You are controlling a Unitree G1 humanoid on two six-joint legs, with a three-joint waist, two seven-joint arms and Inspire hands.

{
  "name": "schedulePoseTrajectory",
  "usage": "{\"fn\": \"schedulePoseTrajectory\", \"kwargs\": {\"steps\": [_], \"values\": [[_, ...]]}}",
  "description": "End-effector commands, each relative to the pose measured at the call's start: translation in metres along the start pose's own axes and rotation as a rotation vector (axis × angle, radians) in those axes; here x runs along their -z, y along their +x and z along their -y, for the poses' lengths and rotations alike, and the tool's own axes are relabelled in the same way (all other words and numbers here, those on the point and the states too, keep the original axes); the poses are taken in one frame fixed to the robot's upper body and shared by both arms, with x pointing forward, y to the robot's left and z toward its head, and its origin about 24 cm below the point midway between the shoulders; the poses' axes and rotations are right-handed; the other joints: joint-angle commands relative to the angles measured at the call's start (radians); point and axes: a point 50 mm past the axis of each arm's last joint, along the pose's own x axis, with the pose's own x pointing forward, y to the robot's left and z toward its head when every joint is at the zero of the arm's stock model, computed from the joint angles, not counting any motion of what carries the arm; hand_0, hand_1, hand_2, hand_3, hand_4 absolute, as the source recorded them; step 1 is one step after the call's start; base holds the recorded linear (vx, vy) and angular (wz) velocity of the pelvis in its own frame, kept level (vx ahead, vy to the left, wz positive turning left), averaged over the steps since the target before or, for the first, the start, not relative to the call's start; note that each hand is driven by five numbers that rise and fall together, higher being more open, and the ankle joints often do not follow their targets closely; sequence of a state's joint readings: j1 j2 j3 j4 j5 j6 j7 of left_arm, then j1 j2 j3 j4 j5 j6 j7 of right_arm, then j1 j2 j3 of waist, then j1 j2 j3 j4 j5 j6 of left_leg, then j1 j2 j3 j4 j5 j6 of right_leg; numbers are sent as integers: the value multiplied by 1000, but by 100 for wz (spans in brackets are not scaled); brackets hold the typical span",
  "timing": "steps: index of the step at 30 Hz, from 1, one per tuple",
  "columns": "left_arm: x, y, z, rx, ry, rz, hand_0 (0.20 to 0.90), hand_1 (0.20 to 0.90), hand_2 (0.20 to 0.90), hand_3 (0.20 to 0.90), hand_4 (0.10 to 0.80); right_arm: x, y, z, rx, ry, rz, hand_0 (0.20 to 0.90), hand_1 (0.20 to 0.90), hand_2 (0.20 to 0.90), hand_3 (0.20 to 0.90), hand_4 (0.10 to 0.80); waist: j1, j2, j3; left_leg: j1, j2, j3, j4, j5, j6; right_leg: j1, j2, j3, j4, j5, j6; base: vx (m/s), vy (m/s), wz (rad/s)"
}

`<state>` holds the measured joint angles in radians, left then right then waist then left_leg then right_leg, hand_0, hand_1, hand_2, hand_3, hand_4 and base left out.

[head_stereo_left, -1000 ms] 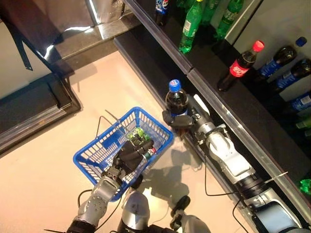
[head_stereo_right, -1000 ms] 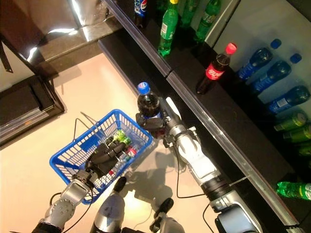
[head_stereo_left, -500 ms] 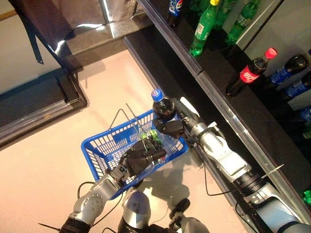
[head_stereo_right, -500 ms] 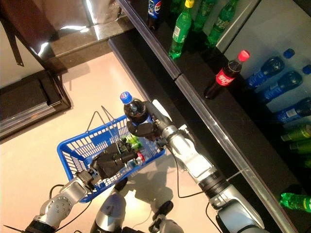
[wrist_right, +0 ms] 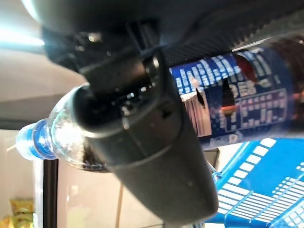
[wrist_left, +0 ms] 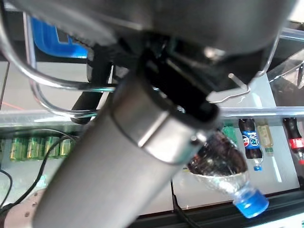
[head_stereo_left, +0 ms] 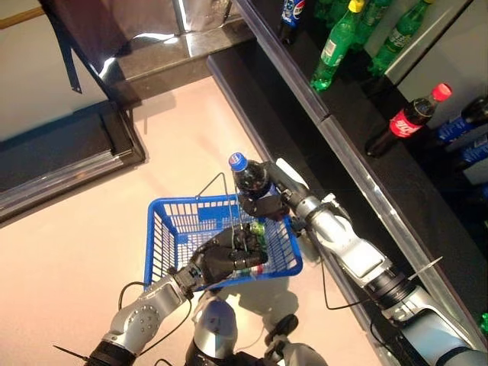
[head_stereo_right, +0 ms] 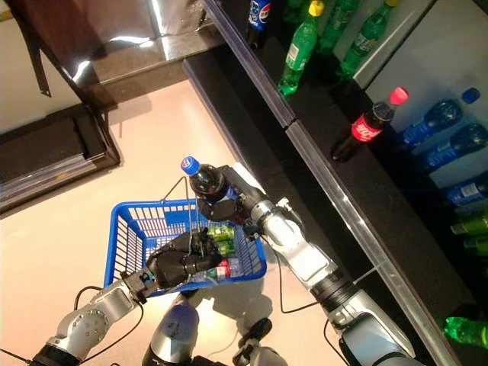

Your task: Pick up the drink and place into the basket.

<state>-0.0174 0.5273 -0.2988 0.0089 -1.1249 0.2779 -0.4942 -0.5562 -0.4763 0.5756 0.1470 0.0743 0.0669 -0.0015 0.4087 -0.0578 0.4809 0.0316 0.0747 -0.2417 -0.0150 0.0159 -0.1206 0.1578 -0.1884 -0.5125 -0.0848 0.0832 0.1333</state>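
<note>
A dark cola bottle (head_stereo_left: pixel 248 178) with a blue cap is held upright in my right hand (head_stereo_left: pixel 264 204), whose fingers are curled round its body. It hangs over the far right rim of the blue wire basket (head_stereo_left: pixel 163 232). The right wrist view shows the bottle (wrist_right: pixel 232 102) clamped under the thumb (wrist_right: pixel 147 142), with the basket (wrist_right: pixel 259 199) below. My left hand (head_stereo_left: pixel 223 258) is curled on the basket's handle at its near side; the other wire handle (head_stereo_left: pixel 216 181) stands up. Green items (head_stereo_left: pixel 257 227) and a red-capped one lie in the basket.
A black shelf edge (head_stereo_left: pixel 347 149) runs diagonally along the right, close beside my right arm. On it stand green bottles (head_stereo_left: pixel 335 42), a red-capped cola (head_stereo_left: pixel 408 122) and blue-capped bottles. A dark low platform (head_stereo_left: pixel 61 149) lies at the left, with pale floor between.
My right hand has carried the bottle leftward from beside the shelf to above the basket's rim. The basket has swung round in my left hand. The camera has shifted too.
</note>
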Motion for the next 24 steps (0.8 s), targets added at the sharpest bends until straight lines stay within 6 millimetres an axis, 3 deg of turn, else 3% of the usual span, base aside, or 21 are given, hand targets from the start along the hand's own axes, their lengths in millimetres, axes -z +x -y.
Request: {"fn": "schedulePoseTrajectory", "kwargs": {"steps": [1,10,24], "values": [[-39,31,135,928,65,282,300,300,300,200,100,-19,12,-36,-121,-19,116,300,300,300,200,100,11,-18,-413,-41,-27,72,-72,99,53,68,-22,-32,67,-58,5,13,-5,8],[-41,29,141,960,57,290,300,300,300,200,100,3,6,-55,-152,79,32,300,300,300,200,100,17,-21,-415,-40,-32,62,-72,98,55,65,-20,-37,73,-60,3,2,-3,6],[-42,26,145,978,57,318,300,300,300,200,100,19,-9,-82,-191,325,-21,300,300,300,200,100,5,-13,-419,-38,-31,74,-72,96,54,61,-19,-32,70,-57,6,0,0,0]]}}
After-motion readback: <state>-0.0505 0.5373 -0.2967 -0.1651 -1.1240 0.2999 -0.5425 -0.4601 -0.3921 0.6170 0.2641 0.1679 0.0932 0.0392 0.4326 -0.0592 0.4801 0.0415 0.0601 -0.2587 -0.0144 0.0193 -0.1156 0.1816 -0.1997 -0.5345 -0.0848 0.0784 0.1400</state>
